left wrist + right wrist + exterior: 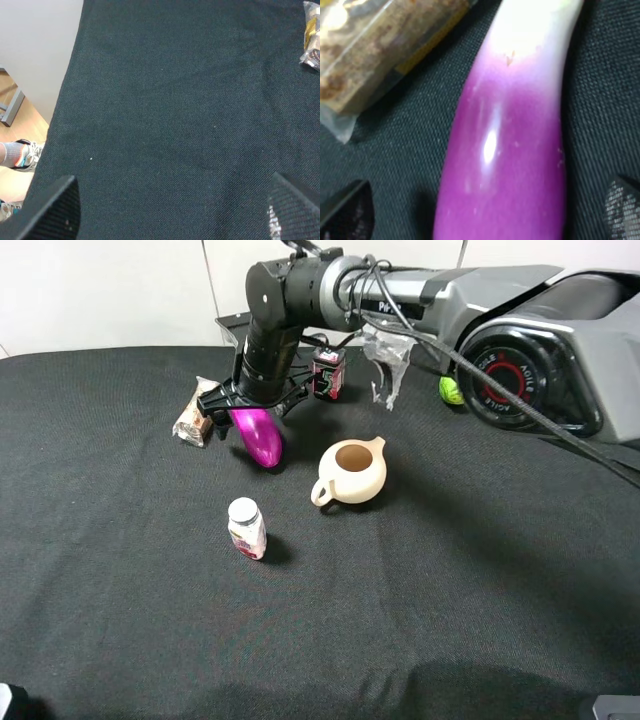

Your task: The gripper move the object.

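Note:
The magenta eggplant [258,435] lies on the black cloth left of centre, its white neck under the claw. The right wrist view shows it close up [510,150], glossy purple running into white. My right gripper [252,410] has reached across the middle and hangs right over the eggplant. It is open [485,215]: one fingertip [345,212] stands on each side of the eggplant, with cloth showing between pads and fruit. My left gripper [170,210] is open and empty over bare cloth near the table's left edge.
A wrapped snack bar [192,418] lies just left of the eggplant. A cream teapot [352,472] stands to its right and a white-capped bottle [246,528] in front. Behind are a small carton [329,372], clear plastic [388,360] and a green fruit [451,390].

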Controlling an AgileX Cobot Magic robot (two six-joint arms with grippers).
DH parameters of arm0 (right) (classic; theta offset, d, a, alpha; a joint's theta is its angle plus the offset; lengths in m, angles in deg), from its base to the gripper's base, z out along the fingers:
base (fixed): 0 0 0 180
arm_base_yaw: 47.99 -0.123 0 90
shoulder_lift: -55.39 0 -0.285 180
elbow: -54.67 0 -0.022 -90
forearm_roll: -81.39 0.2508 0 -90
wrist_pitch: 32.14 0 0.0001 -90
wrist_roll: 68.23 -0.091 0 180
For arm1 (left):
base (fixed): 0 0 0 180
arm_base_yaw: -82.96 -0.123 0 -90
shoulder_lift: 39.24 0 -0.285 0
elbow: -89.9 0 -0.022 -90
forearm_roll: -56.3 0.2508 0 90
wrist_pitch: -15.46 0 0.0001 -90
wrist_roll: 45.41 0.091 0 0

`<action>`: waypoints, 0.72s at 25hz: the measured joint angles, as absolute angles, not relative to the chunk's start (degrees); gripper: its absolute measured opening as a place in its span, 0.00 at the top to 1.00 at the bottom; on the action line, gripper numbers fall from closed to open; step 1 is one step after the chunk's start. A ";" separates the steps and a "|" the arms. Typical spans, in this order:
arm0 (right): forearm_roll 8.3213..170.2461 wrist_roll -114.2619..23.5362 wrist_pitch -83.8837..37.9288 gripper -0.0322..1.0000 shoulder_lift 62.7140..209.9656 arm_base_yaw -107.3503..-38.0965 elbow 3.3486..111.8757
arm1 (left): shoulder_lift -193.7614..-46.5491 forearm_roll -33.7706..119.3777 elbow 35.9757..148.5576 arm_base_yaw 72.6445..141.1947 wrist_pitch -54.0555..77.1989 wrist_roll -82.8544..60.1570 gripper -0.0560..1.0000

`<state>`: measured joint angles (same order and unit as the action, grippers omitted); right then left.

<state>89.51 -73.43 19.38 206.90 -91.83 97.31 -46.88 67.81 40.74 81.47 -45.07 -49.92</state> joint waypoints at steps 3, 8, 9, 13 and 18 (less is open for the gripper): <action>87.77 -73.43 22.65 0.30 205.45 -91.83 98.23 | -46.88 67.81 40.74 81.47 -45.07 -49.92 0.20; 83.90 -73.86 31.34 0.30 202.62 -91.65 102.03 | -46.88 67.81 40.74 81.47 -45.07 -49.92 0.20; 83.27 -73.86 33.67 0.30 202.02 -91.42 103.10 | -46.88 67.81 40.74 81.47 -45.07 -49.92 0.20; 82.35 -73.86 37.08 0.30 199.27 -89.86 105.11 | -46.88 67.81 40.74 81.47 -45.07 -49.92 0.20; 80.21 -73.62 37.61 0.30 194.77 -87.87 105.27 | -46.88 67.81 40.74 81.47 -45.07 -49.92 0.20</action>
<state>80.21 -73.62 37.61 194.77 -87.87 105.27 -46.88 67.81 40.74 81.47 -45.07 -49.92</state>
